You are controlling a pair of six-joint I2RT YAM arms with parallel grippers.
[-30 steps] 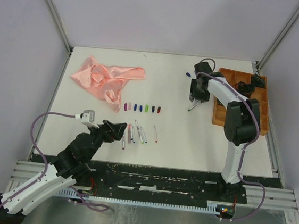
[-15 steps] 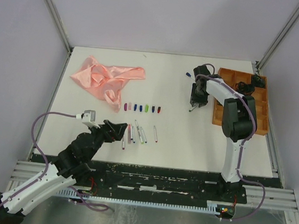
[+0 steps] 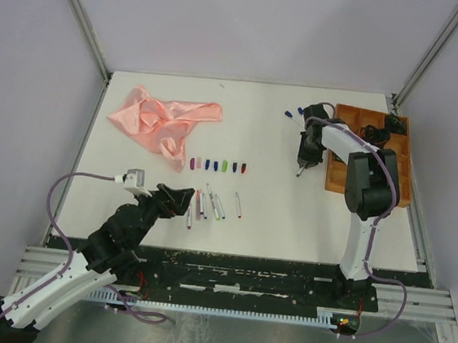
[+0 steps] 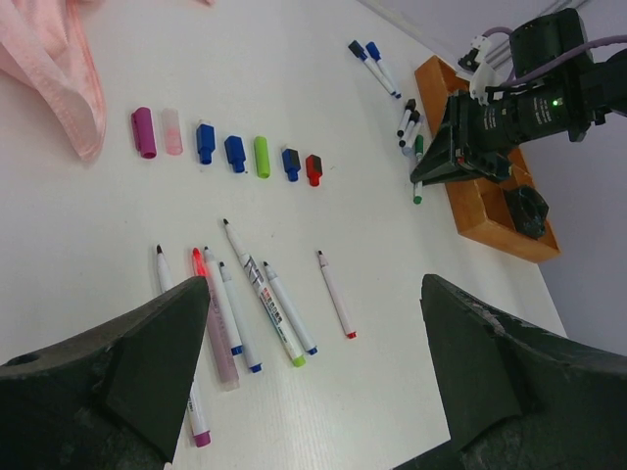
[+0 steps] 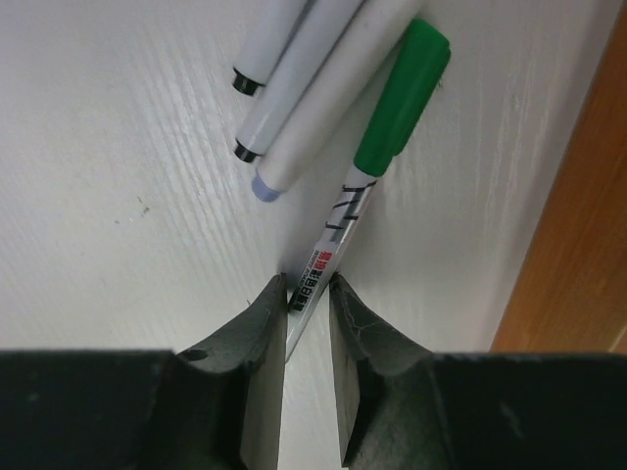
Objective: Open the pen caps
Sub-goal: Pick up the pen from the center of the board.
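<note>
Beside tray [image 3: 407, 157], R arm [image 3: 343, 138] angled down, gripper [image 5: 308, 286] pinching green-capped pen [image 5: 345, 208].

Green-capped pen [image 5: 338, 225], frame centre, right wrist view: black and red print along white barrel, possibly Asian characters; not legible.

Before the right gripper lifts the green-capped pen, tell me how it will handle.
The green-capped pen looks stiff and light: a slim, straight plastic barrel. Being round and smooth, it could roll on the table or twist in the right gripper. Pinched well away from its cap, it might tilt.
</note>
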